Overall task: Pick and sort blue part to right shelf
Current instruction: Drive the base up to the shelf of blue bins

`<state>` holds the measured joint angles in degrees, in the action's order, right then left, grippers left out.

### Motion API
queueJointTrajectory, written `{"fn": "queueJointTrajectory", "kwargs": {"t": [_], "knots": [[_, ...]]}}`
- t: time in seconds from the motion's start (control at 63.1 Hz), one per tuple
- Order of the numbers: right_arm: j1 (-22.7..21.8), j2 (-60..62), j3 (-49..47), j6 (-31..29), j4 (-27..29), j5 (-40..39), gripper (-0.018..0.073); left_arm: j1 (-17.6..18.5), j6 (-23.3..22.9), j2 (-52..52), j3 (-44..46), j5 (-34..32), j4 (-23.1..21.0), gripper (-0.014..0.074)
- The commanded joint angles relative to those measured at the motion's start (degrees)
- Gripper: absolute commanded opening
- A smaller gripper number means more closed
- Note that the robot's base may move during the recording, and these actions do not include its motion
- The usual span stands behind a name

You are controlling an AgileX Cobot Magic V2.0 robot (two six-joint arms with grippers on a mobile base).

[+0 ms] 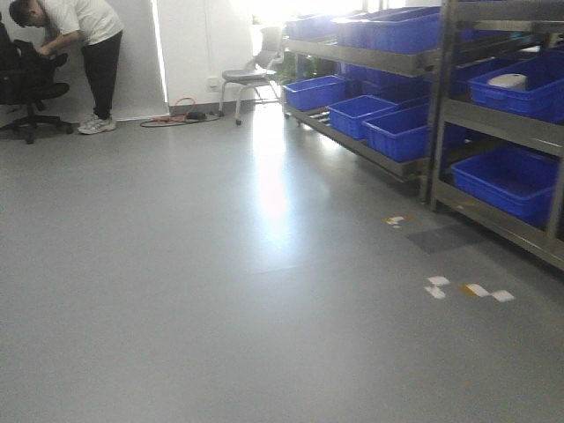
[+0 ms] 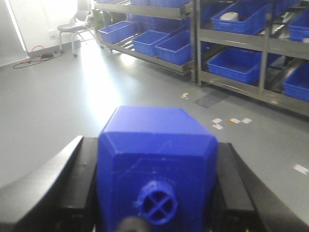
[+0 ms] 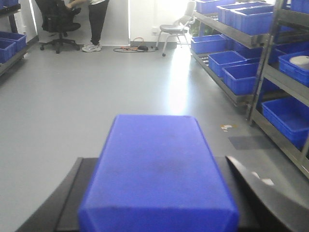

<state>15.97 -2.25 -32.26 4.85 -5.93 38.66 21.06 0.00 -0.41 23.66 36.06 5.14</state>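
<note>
In the left wrist view, my left gripper (image 2: 155, 159) is shut on a blue part (image 2: 157, 159), a block with bevelled corners and a round cross-shaped boss facing the camera. Black fingers (image 2: 72, 164) press both its sides. My right gripper (image 3: 157, 174) is shut on a second blue part (image 3: 157, 169), a plain rectangular block held between black fingers (image 3: 246, 179). The right shelf (image 1: 493, 123), a steel rack holding blue tote bins (image 1: 507, 181), stands ahead on the right, well beyond both grippers. The right shelf (image 2: 231, 41) also shows from the left wrist, and the right shelf (image 3: 285, 82) from the right wrist. Neither gripper appears in the front view.
Grey floor lies ahead, with white and yellow tape marks (image 1: 471, 289) near the rack. A person (image 1: 84, 53) bends over a black office chair (image 1: 31, 88) at the far left. A grey chair (image 1: 247, 84) and floor cables (image 1: 176, 115) sit by the back wall. Another rack with blue bins (image 3: 7, 46) is on the left.
</note>
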Motion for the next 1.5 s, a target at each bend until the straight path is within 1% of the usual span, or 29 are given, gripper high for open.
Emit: {"fn": "queueJointTrajectory", "kwargs": {"t": [0.0,1.489], "knots": [[0.0,-1.0,-1.5,-0.6,-0.7,-5.6,0.0266,0.3,-0.3,-0.2,1.6,-5.3,0.0,0.0303],[0.0,-1.0,-1.5,-0.6,-0.7,-5.6,0.0266,0.3,-0.3,-0.2,1.6,-5.3,0.0,0.0303]]}}
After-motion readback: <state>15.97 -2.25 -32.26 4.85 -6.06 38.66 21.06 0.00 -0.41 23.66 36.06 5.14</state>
